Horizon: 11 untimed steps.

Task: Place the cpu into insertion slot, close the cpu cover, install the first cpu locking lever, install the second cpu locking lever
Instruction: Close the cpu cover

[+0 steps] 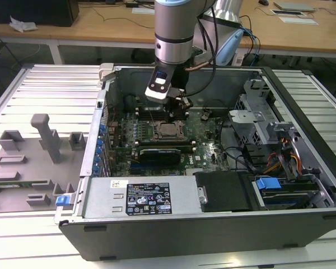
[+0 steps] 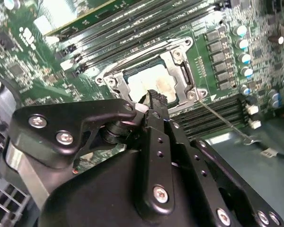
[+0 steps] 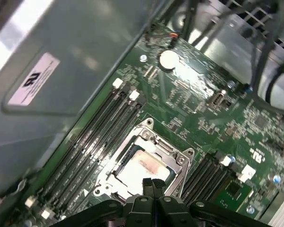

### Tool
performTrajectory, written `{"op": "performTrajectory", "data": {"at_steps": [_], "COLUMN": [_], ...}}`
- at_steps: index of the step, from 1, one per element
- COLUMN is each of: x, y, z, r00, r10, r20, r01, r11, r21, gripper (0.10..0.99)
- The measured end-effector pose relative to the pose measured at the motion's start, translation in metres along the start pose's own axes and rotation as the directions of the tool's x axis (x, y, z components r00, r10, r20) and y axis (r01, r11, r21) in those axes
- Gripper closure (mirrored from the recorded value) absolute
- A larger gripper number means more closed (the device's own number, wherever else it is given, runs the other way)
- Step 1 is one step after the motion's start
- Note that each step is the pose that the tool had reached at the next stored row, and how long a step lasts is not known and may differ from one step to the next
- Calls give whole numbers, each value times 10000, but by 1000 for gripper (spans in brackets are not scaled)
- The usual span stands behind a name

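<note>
Fingers pressed together and holding nothing, the gripper (image 3: pixel 152 183) hangs over the cpu (image 3: pixel 141 166); we cannot tell whether it touches. The cpu sits in the slot (image 3: pixel 119 157) with the cover (image 3: pixel 179 160) lying flat around it. Memory slots (image 3: pixel 92 142) flank the socket on both sides, and a thin lever (image 2: pixel 223 121) juts free across one bank. A coin battery (image 3: pixel 169 59) lies well beyond, inside the open case (image 1: pixel 213 235).

Setting: robotics lab — bench work | open dark-grey metal computer case (image 1: pixel 213 235) on ribbed silver metal table (image 1: pixel 50 89) | grey plastic fixture blocks (image 1: pixel 45 137) alongside | pale wooden desks (image 1: pixel 101 25) with blue cables (image 1: pixel 253 38) behind | silver-and-blue robot arm (image 1: pixel 175 31) over the case
</note>
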<state>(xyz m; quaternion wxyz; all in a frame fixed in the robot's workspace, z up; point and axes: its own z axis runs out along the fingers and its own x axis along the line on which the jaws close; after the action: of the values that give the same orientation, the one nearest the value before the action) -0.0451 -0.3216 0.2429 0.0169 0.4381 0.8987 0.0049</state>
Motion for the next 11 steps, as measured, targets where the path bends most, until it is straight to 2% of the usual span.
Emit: {"op": "performTrajectory", "data": {"at_steps": [3, 5, 8, 10, 11], "x": [0, 0, 0, 0, 0], "y": [0, 0, 0, 0, 0], "z": [0, 0, 0, 2, 2], "r00": [9968, 9910, 9763, 9625, 9580], "r10": [-805, -1337, -2162, -2711, -2869], "r20": [-11, -19, -30, -40, -42], "r01": [805, 1337, 2162, 2711, 2869], "r11": [9967, 9910, 9763, 9625, 9579], "r21": [-17, -28, -48, -66, -71], "gripper": [980, 980, 980, 980, 980]}}
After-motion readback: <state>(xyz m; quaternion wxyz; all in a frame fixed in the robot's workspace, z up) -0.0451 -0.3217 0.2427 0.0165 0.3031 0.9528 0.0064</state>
